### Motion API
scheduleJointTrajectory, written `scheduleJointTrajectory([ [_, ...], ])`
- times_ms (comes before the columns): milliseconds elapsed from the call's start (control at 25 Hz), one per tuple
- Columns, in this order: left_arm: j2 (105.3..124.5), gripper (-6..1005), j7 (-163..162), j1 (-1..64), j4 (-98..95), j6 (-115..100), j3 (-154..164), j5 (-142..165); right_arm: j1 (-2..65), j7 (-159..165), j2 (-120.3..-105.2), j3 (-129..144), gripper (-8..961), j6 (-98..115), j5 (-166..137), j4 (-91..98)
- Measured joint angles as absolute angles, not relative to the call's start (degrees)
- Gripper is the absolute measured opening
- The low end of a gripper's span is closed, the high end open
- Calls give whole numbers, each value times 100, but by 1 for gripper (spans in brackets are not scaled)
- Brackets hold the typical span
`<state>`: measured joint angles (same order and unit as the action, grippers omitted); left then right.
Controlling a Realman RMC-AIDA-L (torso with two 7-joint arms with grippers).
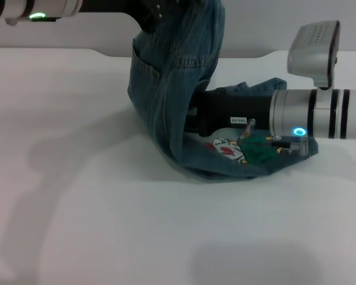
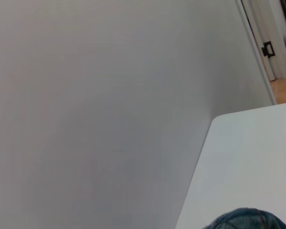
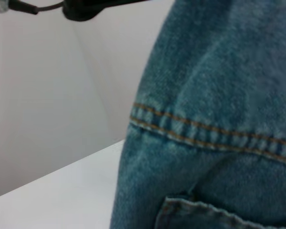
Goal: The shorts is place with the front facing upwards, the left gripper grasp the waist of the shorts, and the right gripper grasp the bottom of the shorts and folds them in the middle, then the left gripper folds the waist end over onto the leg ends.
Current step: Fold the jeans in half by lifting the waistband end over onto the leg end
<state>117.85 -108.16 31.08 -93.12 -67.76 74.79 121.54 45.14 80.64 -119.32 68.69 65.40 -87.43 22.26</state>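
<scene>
The blue-green denim shorts (image 1: 166,101) hang in a curved sheet from my left gripper (image 1: 156,14), which is shut on their upper end high at the back of the table. Their lower part lies on the table with a cartoon patch (image 1: 228,148) facing up. My right gripper (image 1: 197,117) reaches in from the right, low over the lying part, and its tip is hidden behind the hanging denim. The right wrist view is about half filled by the shorts (image 3: 219,95), with an orange-stitched seam and a pocket edge. The left wrist view shows only a sliver of the shorts (image 2: 248,220).
The white table (image 1: 107,214) spreads to the front and left of the shorts. A pale wall (image 2: 109,105) stands behind its far edge. The right arm's silver wrist camera housing (image 1: 314,50) sticks up at the right.
</scene>
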Motion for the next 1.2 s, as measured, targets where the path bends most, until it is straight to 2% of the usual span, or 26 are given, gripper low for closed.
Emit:
scheduleJointTrajectory([
  [240,11785,69,-10824,3050,-9362,-6777,7584,12155,4531,8273,-11929,7125,518,6536,-8759,2223],
  [440,11793,69,-10819,2908,-9447,-6748,7672,12154,4317,8471,-11864,7152,518,6502,-8914,2238],
  [720,11794,69,-10833,2833,-9431,-6740,7677,12100,3637,8693,-11788,7090,518,6536,-8948,2824],
  [880,11795,70,-10825,2791,-9393,-6700,7744,12092,3099,8775,-11797,6921,518,6546,-8919,3383],
  [1040,11806,70,-10814,2687,-9362,-6380,8032,12096,2615,8593,-11879,6371,518,6548,-8744,3826],
  [1200,11801,70,-10839,2614,-9298,-5987,8376,12139,2337,8208,-11841,5972,518,6543,-8221,3893],
])
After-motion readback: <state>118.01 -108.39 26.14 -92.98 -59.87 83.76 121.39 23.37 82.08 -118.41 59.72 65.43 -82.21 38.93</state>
